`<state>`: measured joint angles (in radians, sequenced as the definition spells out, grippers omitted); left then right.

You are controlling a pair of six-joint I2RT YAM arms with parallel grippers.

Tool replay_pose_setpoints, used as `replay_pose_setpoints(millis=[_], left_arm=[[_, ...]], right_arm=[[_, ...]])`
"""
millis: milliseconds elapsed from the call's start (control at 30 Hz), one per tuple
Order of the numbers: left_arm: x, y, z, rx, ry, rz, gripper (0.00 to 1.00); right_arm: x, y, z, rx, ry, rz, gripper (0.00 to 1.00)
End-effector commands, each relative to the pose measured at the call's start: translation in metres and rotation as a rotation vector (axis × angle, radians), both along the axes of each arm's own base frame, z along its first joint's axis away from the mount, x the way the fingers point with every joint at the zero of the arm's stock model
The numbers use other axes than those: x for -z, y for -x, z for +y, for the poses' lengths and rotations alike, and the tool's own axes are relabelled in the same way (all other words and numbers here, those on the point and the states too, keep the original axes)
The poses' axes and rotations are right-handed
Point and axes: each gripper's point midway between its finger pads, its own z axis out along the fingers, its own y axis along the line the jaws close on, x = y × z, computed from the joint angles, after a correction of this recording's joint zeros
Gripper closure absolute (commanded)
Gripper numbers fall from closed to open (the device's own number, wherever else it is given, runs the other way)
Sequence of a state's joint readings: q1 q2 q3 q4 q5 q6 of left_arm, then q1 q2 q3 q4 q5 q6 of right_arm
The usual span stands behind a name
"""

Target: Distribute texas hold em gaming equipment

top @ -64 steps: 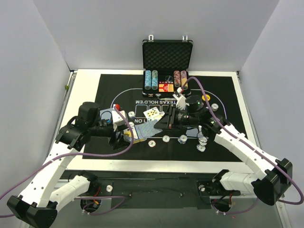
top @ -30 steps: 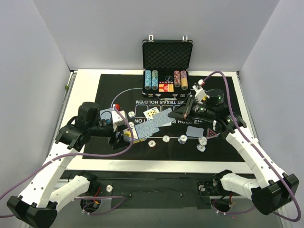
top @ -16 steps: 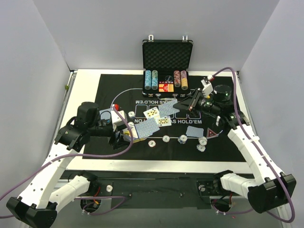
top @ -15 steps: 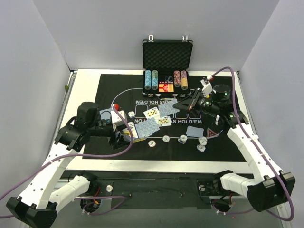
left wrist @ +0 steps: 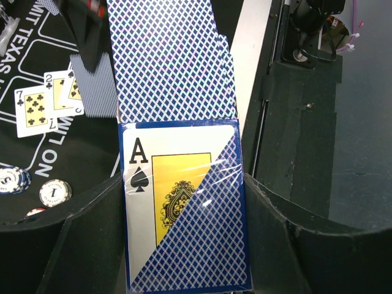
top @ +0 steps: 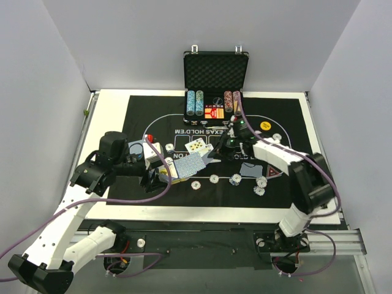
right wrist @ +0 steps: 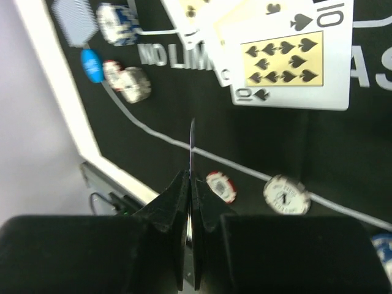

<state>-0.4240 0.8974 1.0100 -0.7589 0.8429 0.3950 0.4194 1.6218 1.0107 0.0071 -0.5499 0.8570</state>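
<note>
My left gripper (top: 160,176) is shut on a blue-and-white card box (left wrist: 184,208) with an ace of spades on it. Blue-backed cards (left wrist: 168,61) stick out of its far end. My right gripper (top: 222,147) is shut on one card (right wrist: 191,147), seen edge-on, low over the mat just right of the face-up cards (top: 197,145). A ten of spades (right wrist: 288,61) lies face up ahead of it. Striped chips (top: 214,179) lie in a row on the mat's near side; a red one (right wrist: 220,185) and a white one (right wrist: 286,195) are close under the right fingers.
The open black case (top: 215,79) with chip stacks stands at the back of the black mat (top: 141,110). One face-down card (top: 250,169) lies at the right centre with chips (top: 260,185) beside it. A yellow button (top: 265,126) and a blue disc (right wrist: 91,64) lie on the mat.
My right gripper drew a card from the fanned deck, carried it right and back, then swung back left and low toward the face-up cards. The left arm has not moved.
</note>
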Motion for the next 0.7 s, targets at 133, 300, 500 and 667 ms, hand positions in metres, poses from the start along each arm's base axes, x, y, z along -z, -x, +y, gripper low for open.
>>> replay_pose_setpoints(millis=[133, 300, 500, 667], left_arm=[[-0.024, 0.001, -0.005, 0.031, 0.052, -0.069, 1.00], [-0.023, 0.003, -0.004, 0.031, 0.053, -0.070, 1.00], [-0.019, 0.005, -0.003, 0.032, 0.049, -0.063, 1.00], [-0.018, 0.004, -0.004, 0.034, 0.051, -0.062, 1.00]], right_arm=[[0.057, -0.032, 0.032, -0.006, 0.128, -0.049, 1.00], [0.077, -0.039, 0.038, 0.032, 0.131, -0.045, 1.00], [0.089, -0.033, 0.026, 0.038, 0.222, -0.028, 1.00], [0.086, -0.024, 0.021, 0.016, 0.255, -0.016, 0.79]])
